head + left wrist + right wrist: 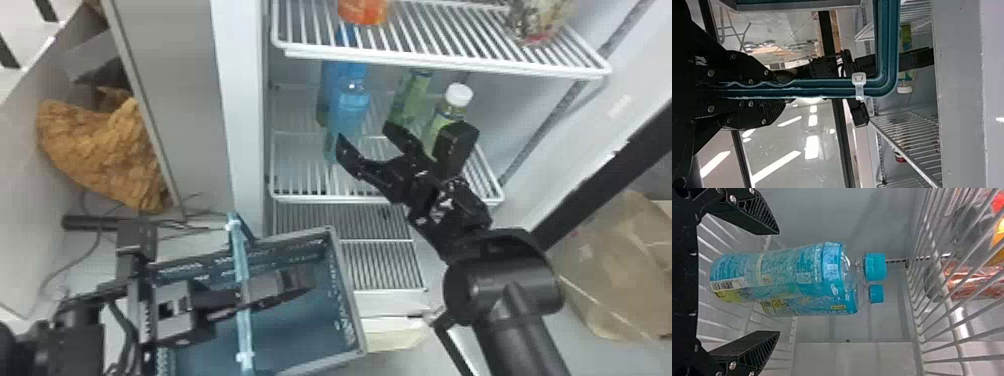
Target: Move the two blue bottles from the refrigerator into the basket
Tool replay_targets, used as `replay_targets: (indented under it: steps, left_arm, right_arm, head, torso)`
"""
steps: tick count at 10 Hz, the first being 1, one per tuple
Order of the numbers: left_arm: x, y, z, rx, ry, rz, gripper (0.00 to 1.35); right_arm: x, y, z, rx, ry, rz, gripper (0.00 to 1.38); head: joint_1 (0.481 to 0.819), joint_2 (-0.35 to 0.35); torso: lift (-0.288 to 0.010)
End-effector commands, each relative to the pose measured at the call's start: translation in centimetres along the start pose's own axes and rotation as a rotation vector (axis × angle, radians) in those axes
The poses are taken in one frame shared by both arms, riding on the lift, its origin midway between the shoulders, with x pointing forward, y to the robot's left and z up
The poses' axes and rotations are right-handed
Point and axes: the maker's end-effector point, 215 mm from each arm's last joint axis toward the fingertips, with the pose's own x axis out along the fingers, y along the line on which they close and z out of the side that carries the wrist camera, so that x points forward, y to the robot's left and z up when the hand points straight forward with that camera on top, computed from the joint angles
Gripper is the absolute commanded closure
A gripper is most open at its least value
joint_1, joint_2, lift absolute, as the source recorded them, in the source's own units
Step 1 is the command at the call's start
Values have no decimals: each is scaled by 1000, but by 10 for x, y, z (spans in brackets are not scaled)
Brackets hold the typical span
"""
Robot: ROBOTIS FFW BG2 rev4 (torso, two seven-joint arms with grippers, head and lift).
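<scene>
Right gripper [369, 137] fingers are spread wide, near the two blue bottles [351, 104] on the fridge shelf [310, 198]; their caps [875, 267] are shown close up from the right wrist. From the head, the basket [348, 295] is seen, its handle [239, 255] squeezed by the left gripper [300, 282].

Seeing 2 blue bottles [351, 107], 2 green bottles [459, 95], 1 basket [300, 325], 1 fridge [245, 125], 3 wire shelves [425, 65], 1 brown cloth [95, 142]. Also seeing at least 2 packs [361, 10]; exact pack count is running unclear.
</scene>
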Motion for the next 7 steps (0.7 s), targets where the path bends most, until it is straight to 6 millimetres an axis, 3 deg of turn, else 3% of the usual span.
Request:
replay_targets:
  steps: [1,4,5,6,7]
  left_arm:
    - [0,0,0,0,0,0,1202]
    - [1,-1,1,5,2,-2,1202]
    - [0,-1,2,5,0,-1,1202]
    - [0,-1,2,5,0,-1,1202]
    - [0,-2,3,5,-2,-2,1202]
  right_arm:
    - [10,0,-3,-2,11,5,144]
    - [33,5,3,-20,16,21,202]
    - [38,6,-2,-9,32,26,364]
    - [38,7,-9,2,52,27,786]
    - [37,6,-13,12,56,23,1050]
  head:
    - [695,-169]
    - [695,-154]
    - [695,-145]
    - [695,-139]
    - [695,-135]
  torso:
    - [-220]
    - [-220]
    - [-220]
    - [-220]
    - [-220]
